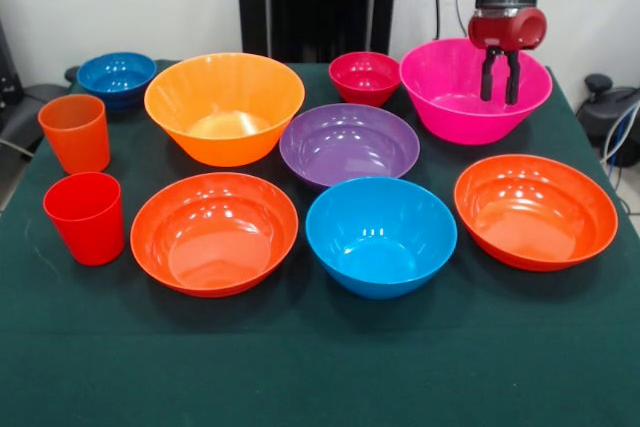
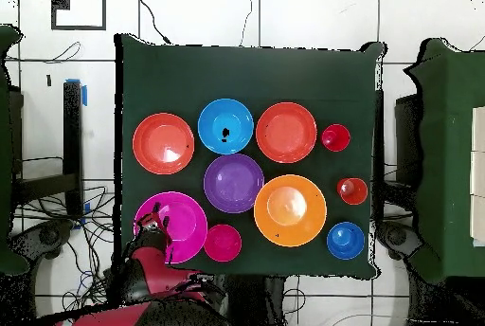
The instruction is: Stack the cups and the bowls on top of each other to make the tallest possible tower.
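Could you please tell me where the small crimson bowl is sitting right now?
In the front view the small crimson bowl sits at the table's far side, between the large orange bowl and the large pink bowl, just behind the purple bowl.

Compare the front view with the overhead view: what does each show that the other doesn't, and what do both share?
Front only: the bowls' depth, the cups' height, and the open claw hanging over the pink bowl.

Overhead only: the whole table outline, the tiled floor and cables around it, and the layout as a plan.

Both: eight bowls and two cups standing apart, nothing stacked, and the arm at the pink bowl.
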